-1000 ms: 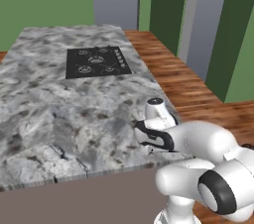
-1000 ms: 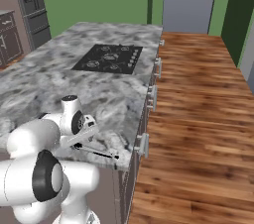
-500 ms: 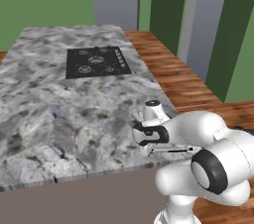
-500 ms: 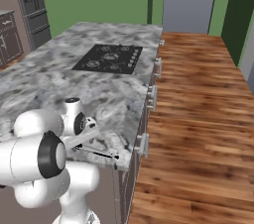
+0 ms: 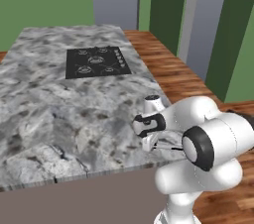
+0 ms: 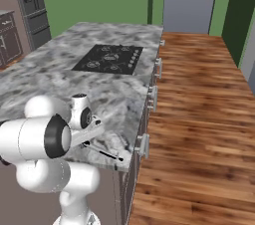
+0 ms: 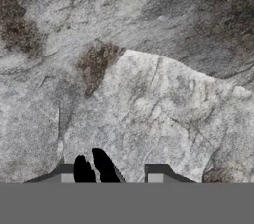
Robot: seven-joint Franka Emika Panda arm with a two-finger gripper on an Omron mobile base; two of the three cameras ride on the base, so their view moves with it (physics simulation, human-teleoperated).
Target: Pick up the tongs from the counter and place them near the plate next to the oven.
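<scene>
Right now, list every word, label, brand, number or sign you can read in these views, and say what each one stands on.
None can be read.
The cooktop shows small knobs along one edge, with no legible marks.
The counter bears only marbled veining.
The tongs and the fingers carry no lettering.

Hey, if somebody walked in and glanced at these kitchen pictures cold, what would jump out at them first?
Probably the bulky white arm bent low over the near corner of the marbled counter, its gripper just above the stone. Under it lie the thin dark tongs, close to the counter's edge. Farther back, the black cooktop stands out against the pale stone, with warm wooden floor alongside.
</scene>
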